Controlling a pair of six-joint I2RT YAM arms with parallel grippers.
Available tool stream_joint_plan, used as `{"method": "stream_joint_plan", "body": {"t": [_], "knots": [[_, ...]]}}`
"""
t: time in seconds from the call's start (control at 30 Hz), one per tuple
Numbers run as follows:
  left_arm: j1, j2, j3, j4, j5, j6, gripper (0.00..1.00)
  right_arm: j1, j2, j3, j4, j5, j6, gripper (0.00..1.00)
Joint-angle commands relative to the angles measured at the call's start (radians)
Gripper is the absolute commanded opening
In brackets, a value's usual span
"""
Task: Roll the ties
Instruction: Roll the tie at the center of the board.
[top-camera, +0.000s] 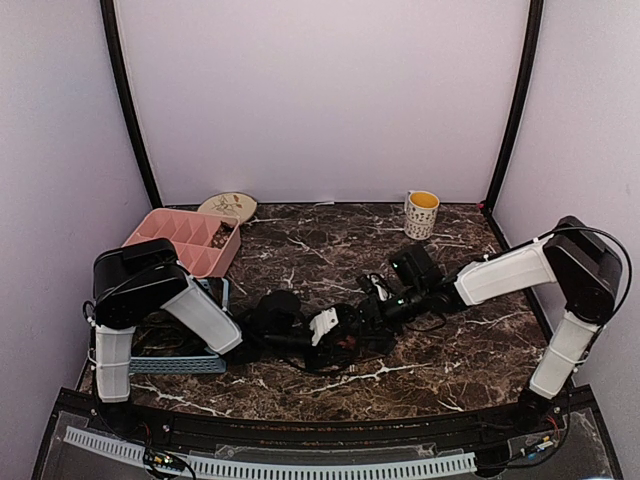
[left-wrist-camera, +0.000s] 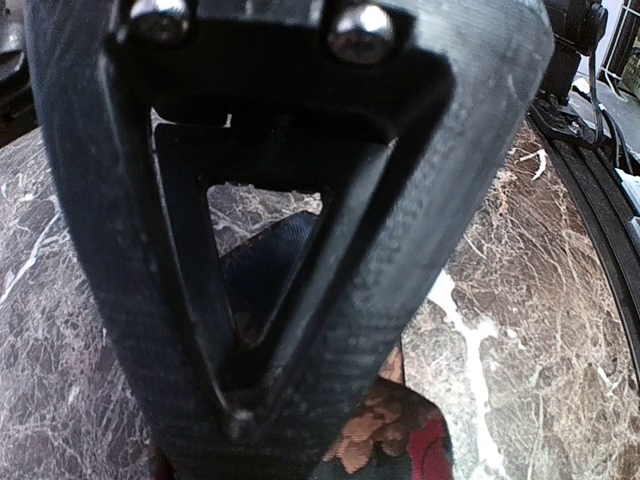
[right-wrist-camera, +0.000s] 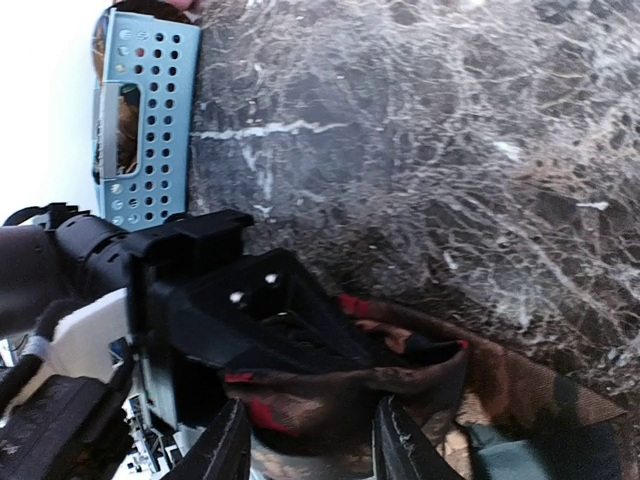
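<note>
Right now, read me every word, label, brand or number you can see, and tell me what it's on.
No readable text in any view.
Mug: dark print on its side, too small to read.
Plate: a drawn motif, no legible words.

The top view looks down from high behind both arms, far enough to take in the whole bench (top-camera: 480, 345). The left wrist view sits tight behind its own finger (left-wrist-camera: 100, 260), facing down at the bench. The right wrist view skims low and close across the bench toward the left hand (right-wrist-camera: 300, 330). All three share the tie (top-camera: 345, 345) at mid-bench.
</note>
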Motion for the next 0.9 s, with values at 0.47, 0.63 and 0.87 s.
{"method": "stream_joint_plan", "body": {"t": [0.47,0.63,0.87], "knots": [[-0.004,0.023,0.006,-0.181,-0.026,0.018,0.32,0.02,-0.019,-0.08,-0.078,0.02,0.002,0.44],[-0.005,0.023,0.003,-0.173,-0.026,0.017,0.33,0.024,-0.07,-0.119,0.005,-0.007,0.079,0.46],[-0.005,0.027,-0.003,-0.163,-0.021,0.007,0.33,0.032,-0.053,-0.116,0.081,-0.029,0.128,0.49]]}}
